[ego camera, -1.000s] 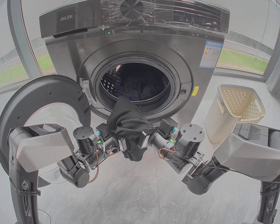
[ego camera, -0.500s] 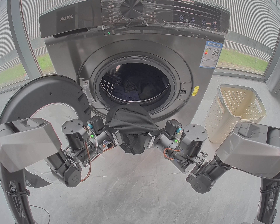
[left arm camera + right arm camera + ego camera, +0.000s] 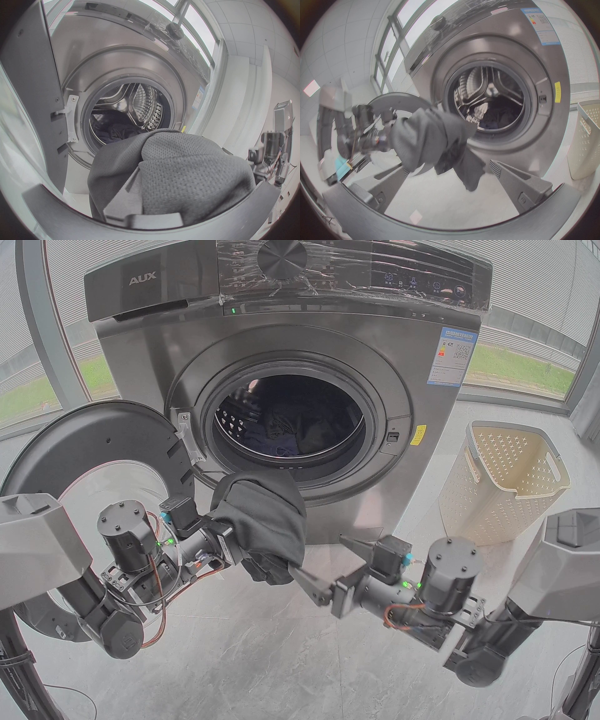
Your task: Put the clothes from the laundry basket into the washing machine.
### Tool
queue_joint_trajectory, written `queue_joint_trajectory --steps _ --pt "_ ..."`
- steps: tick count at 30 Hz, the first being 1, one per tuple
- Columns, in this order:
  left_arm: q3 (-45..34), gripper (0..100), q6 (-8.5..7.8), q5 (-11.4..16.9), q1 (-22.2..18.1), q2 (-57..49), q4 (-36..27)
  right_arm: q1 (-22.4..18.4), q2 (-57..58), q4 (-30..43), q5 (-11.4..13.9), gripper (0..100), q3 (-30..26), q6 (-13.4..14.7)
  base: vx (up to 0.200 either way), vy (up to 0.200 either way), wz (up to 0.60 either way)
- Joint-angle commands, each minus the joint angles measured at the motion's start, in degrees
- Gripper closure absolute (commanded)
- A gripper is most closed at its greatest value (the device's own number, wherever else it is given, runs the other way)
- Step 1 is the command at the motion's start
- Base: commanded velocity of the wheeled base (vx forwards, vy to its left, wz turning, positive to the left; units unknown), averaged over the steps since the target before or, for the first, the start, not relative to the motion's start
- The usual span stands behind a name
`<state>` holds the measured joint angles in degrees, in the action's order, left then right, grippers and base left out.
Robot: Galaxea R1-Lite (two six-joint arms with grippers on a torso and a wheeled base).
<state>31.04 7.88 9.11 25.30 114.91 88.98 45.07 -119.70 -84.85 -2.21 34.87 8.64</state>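
Observation:
A dark grey garment [image 3: 262,515] hangs bunched over my left gripper [image 3: 255,543], which is shut on it, just below and in front of the washing machine's round opening [image 3: 290,418]. The left wrist view has the cloth [image 3: 187,168] draped over the gripper [image 3: 150,193], with the drum [image 3: 140,106] behind. My right gripper [image 3: 322,559] stands open and empty, to the right of the garment and a little lower. The right wrist view sets its fingers [image 3: 518,184] apart, with the garment [image 3: 422,137] hanging beyond them. More dark clothes lie in the drum.
The machine's round door [image 3: 94,440] is swung open on the left, behind my left arm. A cream laundry basket [image 3: 506,477] stands on the floor to the right of the machine; no clothes show inside it. Bare grey floor [image 3: 281,652] lies in front.
My right gripper let go of the garment, opened and drew back to the right. The left arm pulled the garment off the opening's lip and carried it to the left.

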Motion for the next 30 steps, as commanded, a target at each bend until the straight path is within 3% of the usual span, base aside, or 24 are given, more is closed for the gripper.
queue_joint_trajectory --steps 1,5,11,21,25,30 --pt "-6.4 100 2.06 -0.8 1.1 -8.1 0.4 2.0 8.3 -3.1 4.1 0 -17.5 -1.3 0.000 0.000 0.00" --pt "-6.0 100 2.06 -1.5 1.0 -7.8 0.4 0.7 9.5 -3.6 3.4 0 -17.6 -1.3 0.000 0.000 0.00" --pt "-10.0 100 1.00 -1.6 2.3 -7.4 0.5 -5.1 9.2 -3.6 3.3 0 -19.6 -1.4 0.000 0.000 0.00" --pt "-12.4 100 0.74 -1.3 5.3 -7.8 0.5 -8.7 7.0 -3.6 3.8 0 -22.1 -1.5 0.000 0.000 0.00" --pt "-13.4 100 -1.99 -1.7 6.6 -7.2 0.5 -11.1 7.0 -3.6 3.8 0 -20.5 -1.6 0.000 0.000 0.00" --pt "-13.3 100 -2.25 -1.7 7.2 -5.9 0.5 -12.5 8.6 -3.6 4.7 0 -20.8 -1.9 0.000 0.000 0.00"
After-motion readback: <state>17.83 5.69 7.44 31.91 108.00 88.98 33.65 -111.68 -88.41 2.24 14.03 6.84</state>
